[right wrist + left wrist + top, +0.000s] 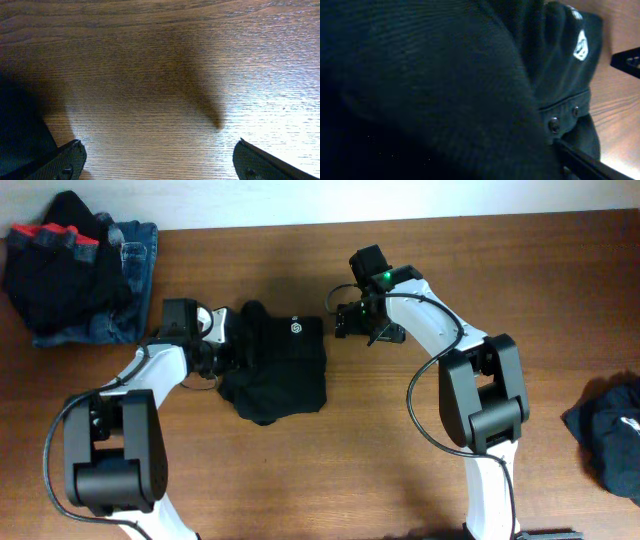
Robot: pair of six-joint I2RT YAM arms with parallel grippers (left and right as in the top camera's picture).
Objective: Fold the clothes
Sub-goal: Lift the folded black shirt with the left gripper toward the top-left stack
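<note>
Right claw [159, 145] apart over table [200, 60]; black top [445, 75] fills left wrist view; left claw [228, 345]: apart too.

Your overhead view is bright, even and sharp. Left wrist goes dim: the black top [420, 75] fills it, soft and out of focus. Right wrist, glare whitens the desk [280, 100] rightward; a blurry shadow crosses the middle.

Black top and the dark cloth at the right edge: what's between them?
The overhead view shows only the right arm and bare wooden table between the black top and dark blue garment.
</note>
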